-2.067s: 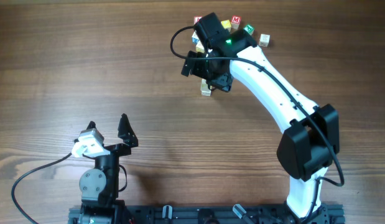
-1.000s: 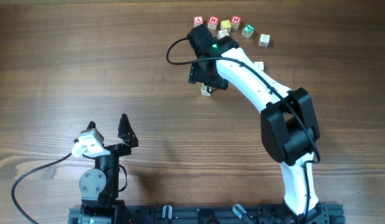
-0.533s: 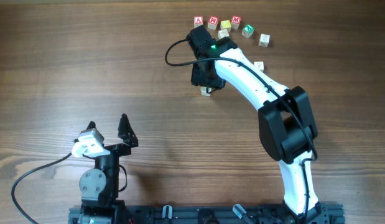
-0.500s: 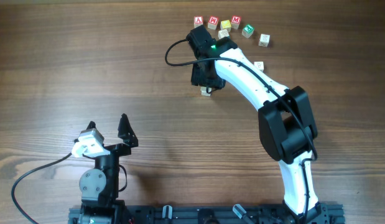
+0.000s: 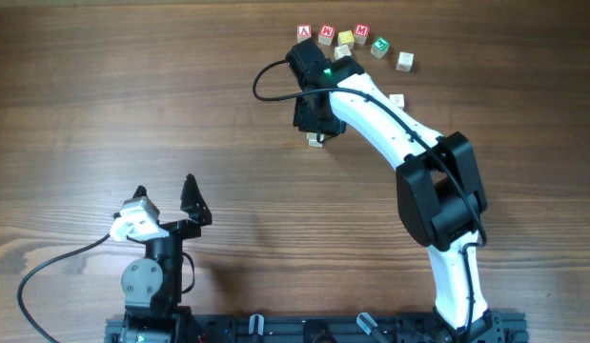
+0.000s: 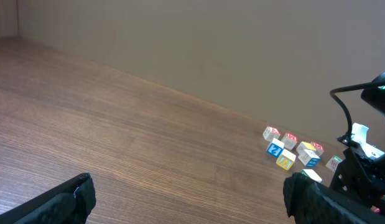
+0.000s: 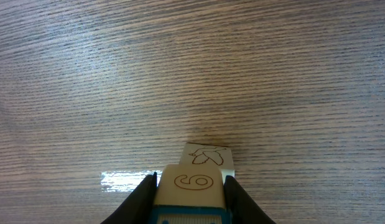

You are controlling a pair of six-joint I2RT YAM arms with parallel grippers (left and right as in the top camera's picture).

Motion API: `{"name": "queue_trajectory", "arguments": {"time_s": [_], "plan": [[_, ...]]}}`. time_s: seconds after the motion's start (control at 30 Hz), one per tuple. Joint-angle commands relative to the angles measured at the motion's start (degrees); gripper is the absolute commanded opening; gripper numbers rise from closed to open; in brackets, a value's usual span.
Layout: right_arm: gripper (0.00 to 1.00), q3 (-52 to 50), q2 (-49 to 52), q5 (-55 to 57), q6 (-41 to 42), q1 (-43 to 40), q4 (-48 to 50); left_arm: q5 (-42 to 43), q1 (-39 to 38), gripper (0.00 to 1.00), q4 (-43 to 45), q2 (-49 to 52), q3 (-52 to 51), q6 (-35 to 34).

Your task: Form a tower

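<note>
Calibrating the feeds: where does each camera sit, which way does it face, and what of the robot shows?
Overhead: above the brown wooden table, looking straight down; shows the white right arm, the right tool and the open left tool.
Left wrist: low, facing across the table toward the loose coloured letter cubes; its dark fingers frame the bottom.
Right wrist: facing down; its fingers hug a pale wooden cube marked 6.
Shared: overhead and left wrist both see the letter cubes and right arm.

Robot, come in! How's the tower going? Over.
Left gripper open, idle. Right gripper shut on pale wooden number cube; pale bird-picture cube just beyond. Nothing blocking.
</note>
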Motion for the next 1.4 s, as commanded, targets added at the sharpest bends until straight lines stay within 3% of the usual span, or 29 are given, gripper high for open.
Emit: {"name": "queue_trajectory", "arguments": {"time_s": [0.0,0.3,0.53,1.37], "plan": [[0.24,0.55,1.14,-0.74,-0.11,0.02,-0.09,-0.35,0.31,1.00,0.17,-0.31,-0.37,1.09],[0.14,5.31,1.11,-0.63,0.33,0.02,-3.69,-0.35,0.31,1.00,0.17,-0.31,-0.37,1.11],[0.13,7.02,1.11,2.45,9.33,0.04,-8.11,-0.35,0.31,1.00,0.17,-0.31,-0.37,1.09],[0.16,4.63,2.91,2.95,2.99,0.76,-4.70,-0.35,0.31,1.00,0.17,-0.31,-0.37,1.09]]}}
